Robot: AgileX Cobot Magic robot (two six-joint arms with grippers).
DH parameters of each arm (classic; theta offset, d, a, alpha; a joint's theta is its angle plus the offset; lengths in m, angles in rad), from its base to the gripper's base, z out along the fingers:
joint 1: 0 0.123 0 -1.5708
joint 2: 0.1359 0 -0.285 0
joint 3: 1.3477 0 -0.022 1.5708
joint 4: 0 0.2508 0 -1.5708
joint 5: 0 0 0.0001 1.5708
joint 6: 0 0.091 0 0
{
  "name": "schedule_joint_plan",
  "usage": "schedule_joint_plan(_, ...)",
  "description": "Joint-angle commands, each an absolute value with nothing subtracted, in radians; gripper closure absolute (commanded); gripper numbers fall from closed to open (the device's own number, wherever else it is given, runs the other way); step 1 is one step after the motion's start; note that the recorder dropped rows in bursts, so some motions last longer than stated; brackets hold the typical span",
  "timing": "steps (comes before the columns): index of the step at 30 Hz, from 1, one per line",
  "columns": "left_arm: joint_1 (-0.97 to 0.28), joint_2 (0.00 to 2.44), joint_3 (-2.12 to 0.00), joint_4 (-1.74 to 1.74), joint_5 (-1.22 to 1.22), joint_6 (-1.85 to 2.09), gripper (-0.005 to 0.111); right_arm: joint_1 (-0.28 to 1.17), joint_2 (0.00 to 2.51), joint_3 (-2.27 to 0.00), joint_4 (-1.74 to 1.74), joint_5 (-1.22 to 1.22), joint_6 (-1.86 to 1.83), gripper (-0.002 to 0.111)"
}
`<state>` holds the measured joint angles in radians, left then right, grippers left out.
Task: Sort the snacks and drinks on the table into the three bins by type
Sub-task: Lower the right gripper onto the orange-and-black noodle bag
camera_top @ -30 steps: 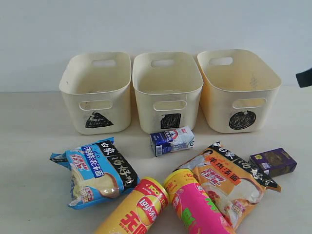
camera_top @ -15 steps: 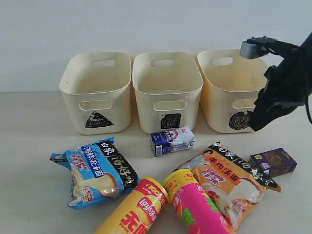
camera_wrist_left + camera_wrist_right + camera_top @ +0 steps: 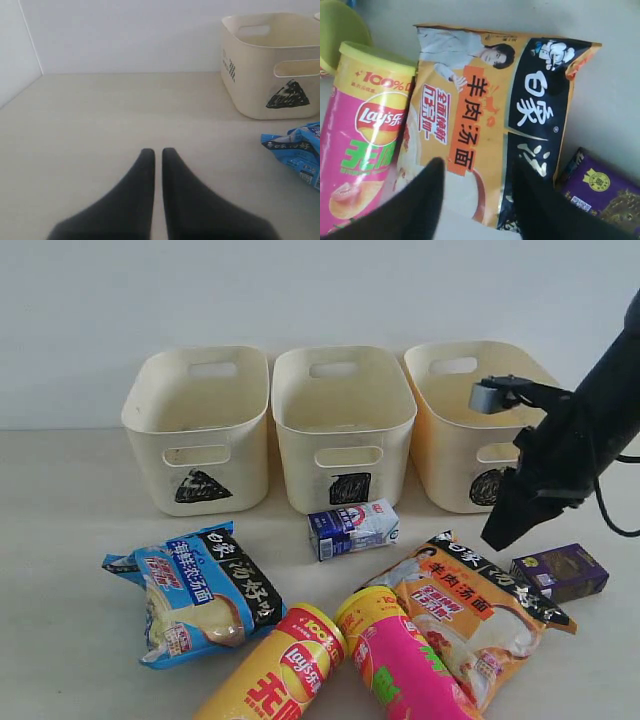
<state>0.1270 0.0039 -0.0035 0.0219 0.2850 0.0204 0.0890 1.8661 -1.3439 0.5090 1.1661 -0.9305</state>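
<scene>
Risks, with the right gripper spread open just above the orange packet and the left gripper closed, empty, well apart from it, nudging the purple carton just beside that packet or pinching only slack film.

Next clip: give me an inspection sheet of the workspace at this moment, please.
Surface: pale table, goods lying in front of the bins.
Job's things: triangle bin, square bin, circle bin in a row; blue packet, orange packet, yellow-red tube, pink tube, blue-and-white carton, purple carton all on the table.
Clutter: nothing seen.
Grippers: left gripper shut, well above bare table; right gripper open above the orange packet.
Cables: thin black cable by the right arm.
Surroundings: plain white wall.
</scene>
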Motion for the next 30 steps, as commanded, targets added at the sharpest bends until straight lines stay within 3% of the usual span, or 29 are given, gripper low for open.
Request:
schedule_joint_plan(1, 0.127, 0.000, 0.000, 0.017, 0.284, 0.014, 0.102, 0.080, 1.888, -1.349, 0.524, 1.150, -0.954, 0.029)
schedule_joint_plan(3, 0.127, 0.000, 0.000, 0.017, 0.284, 0.014, 0.102, 0.080, 1.906, -1.349, 0.524, 1.148, -0.976, 0.023)
schedule_joint_plan(30, 0.127, 0.000, 0.000, 0.017, 0.284, 0.014, 0.102, 0.111, 1.966, -1.349, 0.615, 0.991, -1.105, 0.023)
